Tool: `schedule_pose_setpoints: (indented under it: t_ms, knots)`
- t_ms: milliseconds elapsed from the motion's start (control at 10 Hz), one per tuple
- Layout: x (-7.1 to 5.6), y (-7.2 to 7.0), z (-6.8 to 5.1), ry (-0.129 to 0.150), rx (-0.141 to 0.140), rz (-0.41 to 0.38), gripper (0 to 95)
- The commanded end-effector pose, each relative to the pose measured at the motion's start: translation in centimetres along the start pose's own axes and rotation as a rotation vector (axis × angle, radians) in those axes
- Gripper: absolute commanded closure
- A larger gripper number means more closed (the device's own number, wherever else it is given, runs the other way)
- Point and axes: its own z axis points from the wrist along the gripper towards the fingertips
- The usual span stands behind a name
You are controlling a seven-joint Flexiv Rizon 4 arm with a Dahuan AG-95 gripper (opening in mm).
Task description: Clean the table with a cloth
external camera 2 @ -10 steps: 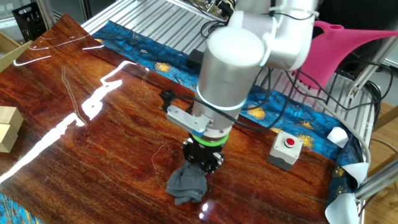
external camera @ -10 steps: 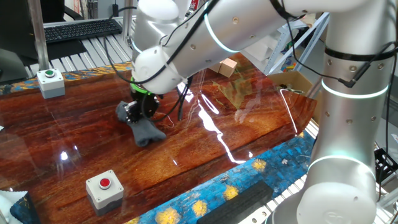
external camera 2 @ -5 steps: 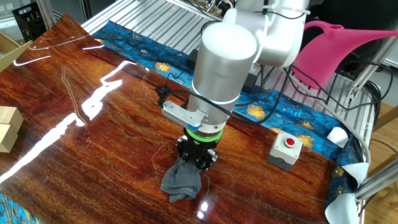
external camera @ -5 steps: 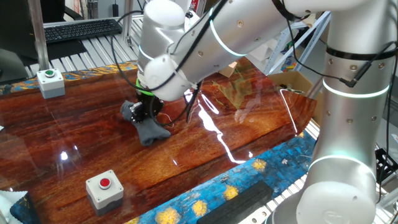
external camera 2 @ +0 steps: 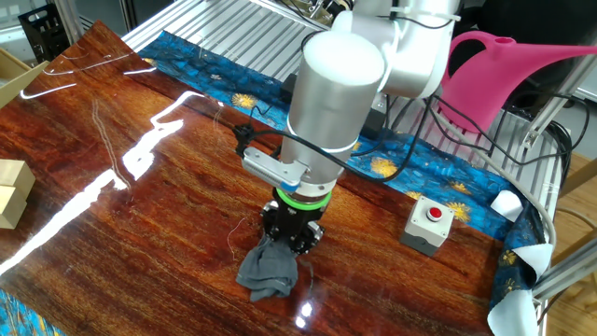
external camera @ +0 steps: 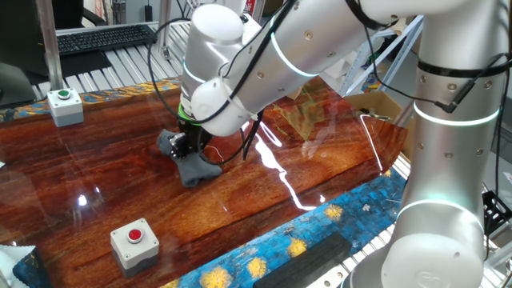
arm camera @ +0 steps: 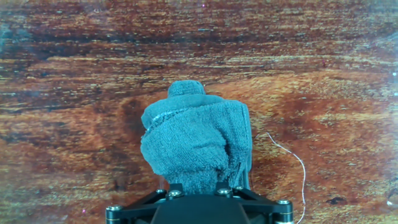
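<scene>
Glossy wood-grain table [external camera: 96, 168] filled your views — the gripper [external camera 2: 288, 235] was clenched on the blue-grey cloth [arm camera: 196, 146], pressing it onto the tabletop mid-wipe. Your next stroke called for steady downward contact — keep clear of the red-button box [external camera 2: 429, 224].

A grey box with a red button [external camera: 134, 241] sits near the worktop's patterned edge; a second grey box with a green button [external camera: 65, 106] stands at the far side. A black keyboard [external camera: 104, 37] lies on the ribbed metal surface. A pink watering can [external camera 2: 508, 75] and small wooden blocks [external camera 2: 11, 192] show in the other fixed view.
</scene>
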Motion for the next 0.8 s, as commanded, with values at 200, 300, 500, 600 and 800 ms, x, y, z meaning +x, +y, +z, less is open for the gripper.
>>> schedule_pose_setpoints:
  t_ms: [200,300,500,600,800]
  knots:
    - [-0.7,-0.5,0.0,0.010,-0.006,-0.018,95.0]
    - [-0.9,-0.8,0.2,0.009,-0.007,-0.018,95.0]
    - [-1.2,-1.2,0.6,0.011,-0.006,-0.021,95.0]
    - [-1.4,-1.3,0.6,0.012,-0.006,-0.024,95.0]
    - [-1.7,-1.7,0.5,0.011,-0.014,-0.031,95.0]
